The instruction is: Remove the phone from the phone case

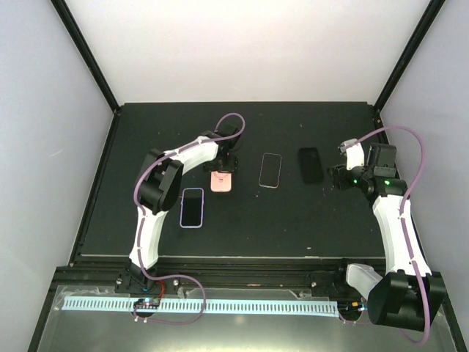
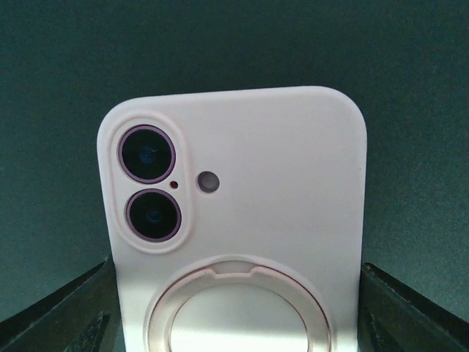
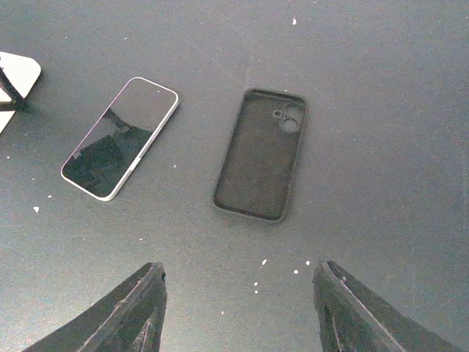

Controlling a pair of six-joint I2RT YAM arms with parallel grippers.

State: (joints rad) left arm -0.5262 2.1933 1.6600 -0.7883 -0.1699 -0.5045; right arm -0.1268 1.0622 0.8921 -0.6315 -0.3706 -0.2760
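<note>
The salmon-pink phone case (image 1: 222,182) lies back-up left of the table's middle. In the left wrist view the phone case (image 2: 293,169) fills the frame, with its pale ring (image 2: 238,290) and the phone's two camera lenses (image 2: 149,155) showing through the corner cutout, so the phone is inside. My left gripper (image 1: 226,165) is over the case's far end. Its fingers (image 2: 73,308) press against both long edges of the case (image 2: 236,273). My right gripper (image 1: 338,177) is open and empty above the table at the right (image 3: 238,275).
An empty black case (image 1: 311,164) lies just left of the right gripper and shows in the right wrist view (image 3: 261,154). A bare white-edged phone (image 1: 270,170) lies screen-up mid-table (image 3: 121,137). A lilac-edged phone (image 1: 192,207) lies near the left arm.
</note>
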